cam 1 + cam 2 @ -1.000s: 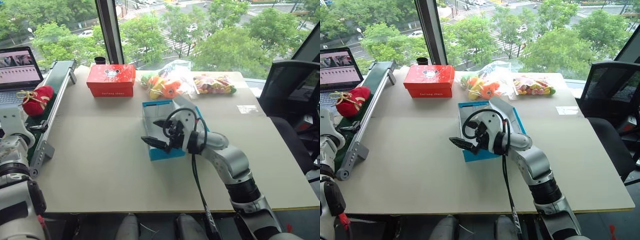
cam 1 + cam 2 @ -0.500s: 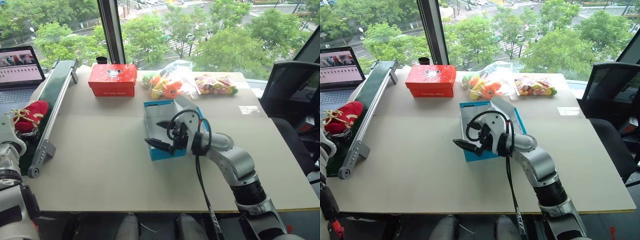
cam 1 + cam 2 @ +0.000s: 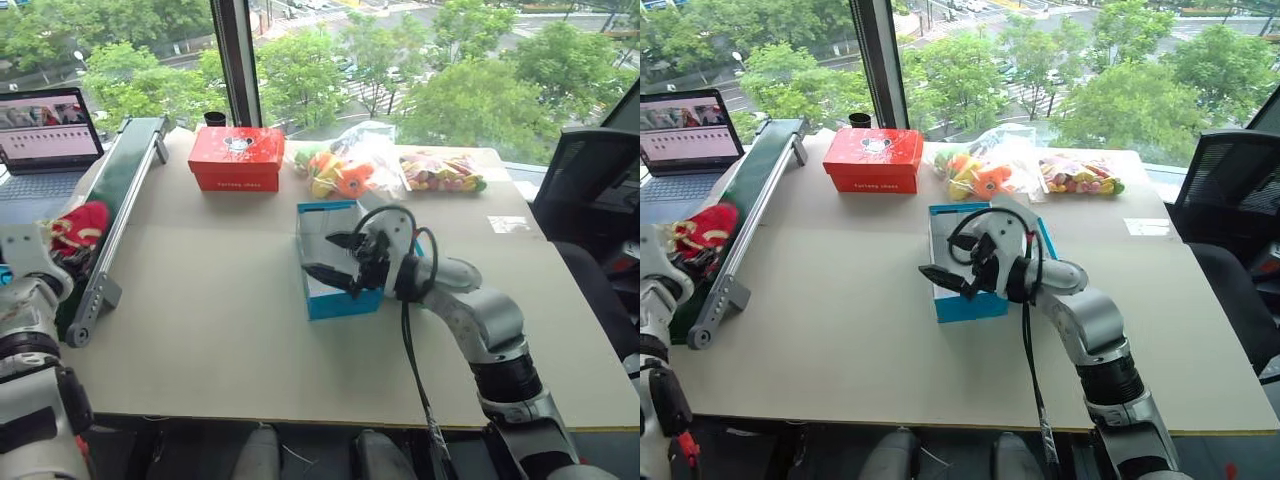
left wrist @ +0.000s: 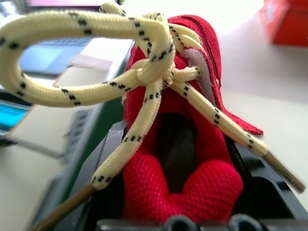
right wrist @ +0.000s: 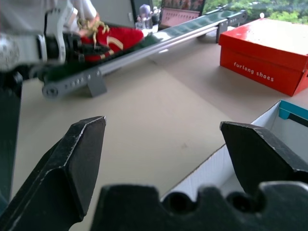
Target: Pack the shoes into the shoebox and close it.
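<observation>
**One shoe in the left gripper, blue box open mid-table**

Nearest thing, over at the robot's left edge: the left gripper (image 4: 178, 211) has its black fingers (image 4: 103, 159) closed around a small red mesh shoe with cream speckled laces (image 4: 180, 144). In the left wrist view the heel sits right between the fingers and the lace bow flops out over the top. In the head view that shoe (image 3: 78, 228) sits above the near end of the green conveyor belt with silver side rails (image 3: 125, 190), which runs along the left side of the beige tabletop (image 3: 200, 330).

Around the middle of the table, the right gripper (image 3: 335, 262) hangs with its two black fingers spread wide and nothing between them, right at the near left corner of the bright blue cardboard shoebox with white inside (image 3: 335, 300). The box stands open. I can't tell whether anything is inside, since the arm covers most of it.

Further back there's a red cardboard box with a Mickey mark on the lid (image 3: 238, 158), and to its right two clear plastic bags of colourful toys (image 3: 345, 170). An open laptop (image 3: 45, 130) sits at the far left, beyond the belt. At the right edge is a black mesh office chair (image 3: 590, 180).
</observation>
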